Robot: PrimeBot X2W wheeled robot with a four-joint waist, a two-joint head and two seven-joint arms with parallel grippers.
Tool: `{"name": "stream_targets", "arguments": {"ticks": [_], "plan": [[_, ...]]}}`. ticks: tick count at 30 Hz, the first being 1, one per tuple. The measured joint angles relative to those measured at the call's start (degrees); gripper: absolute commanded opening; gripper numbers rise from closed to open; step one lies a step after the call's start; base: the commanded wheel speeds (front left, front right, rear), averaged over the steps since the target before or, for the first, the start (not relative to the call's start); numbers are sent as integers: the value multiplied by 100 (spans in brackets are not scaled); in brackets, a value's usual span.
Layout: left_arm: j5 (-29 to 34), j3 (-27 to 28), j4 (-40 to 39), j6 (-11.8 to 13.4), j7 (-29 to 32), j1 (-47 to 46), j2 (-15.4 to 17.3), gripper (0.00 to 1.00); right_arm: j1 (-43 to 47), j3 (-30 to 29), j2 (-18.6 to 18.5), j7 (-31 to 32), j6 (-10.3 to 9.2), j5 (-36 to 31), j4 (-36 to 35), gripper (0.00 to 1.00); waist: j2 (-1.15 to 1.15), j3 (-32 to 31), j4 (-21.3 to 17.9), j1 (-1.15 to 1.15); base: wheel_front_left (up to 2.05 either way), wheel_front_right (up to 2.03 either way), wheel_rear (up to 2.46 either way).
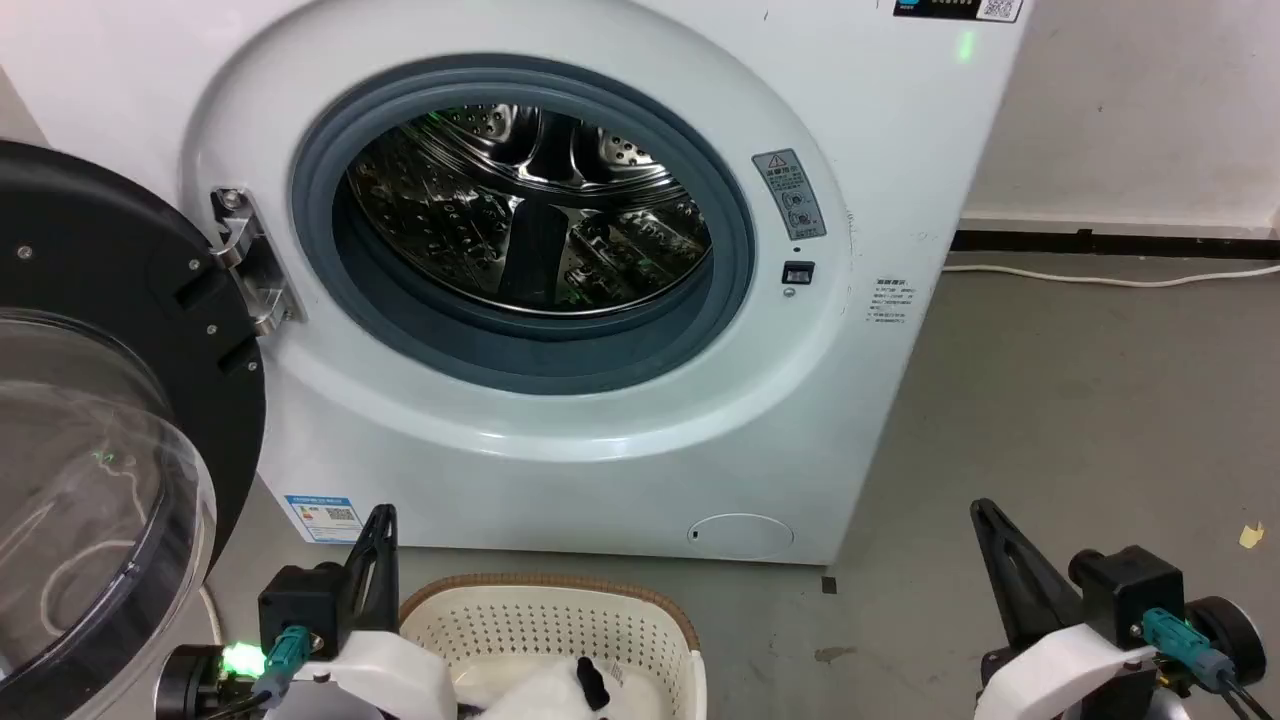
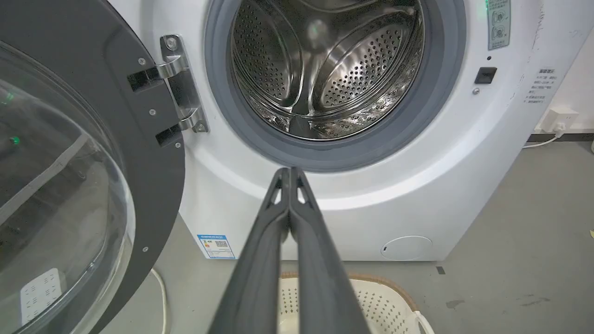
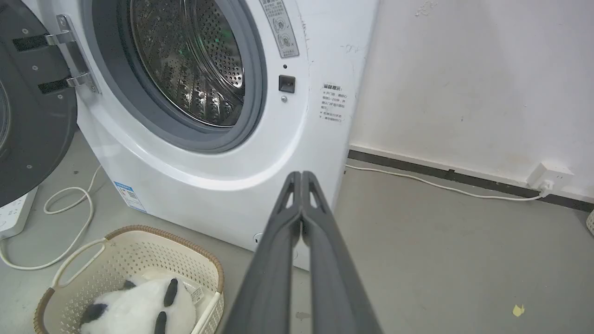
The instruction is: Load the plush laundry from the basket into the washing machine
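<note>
The plush laundry (image 3: 139,308) looks light, soft and squashy. It should compress under a pinch and sag when lifted. The fluffy pile may slip, so a deep bite into the round white body seems safer than pinching a thin black limb. It is fluffy white with black ears and patches, and it lies inside the basket (image 3: 139,260), which sits on the floor (image 1: 1050,420) at 6 o'clock from the washing machine (image 1: 560,440). The left end effector (image 2: 290,172) and right end effector (image 3: 301,175) are both clenched on nothing, at 9 and 3 o'clock of the basket.
</note>
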Motion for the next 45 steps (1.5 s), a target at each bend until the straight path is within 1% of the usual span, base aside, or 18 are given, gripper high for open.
{"name": "stream_targets", "arguments": {"ticks": [45], "plan": [[0,2,0,0,0,0,0,0,0,2,0,0,0,0,0,0,0,0,0,0,0,0,0]]}}
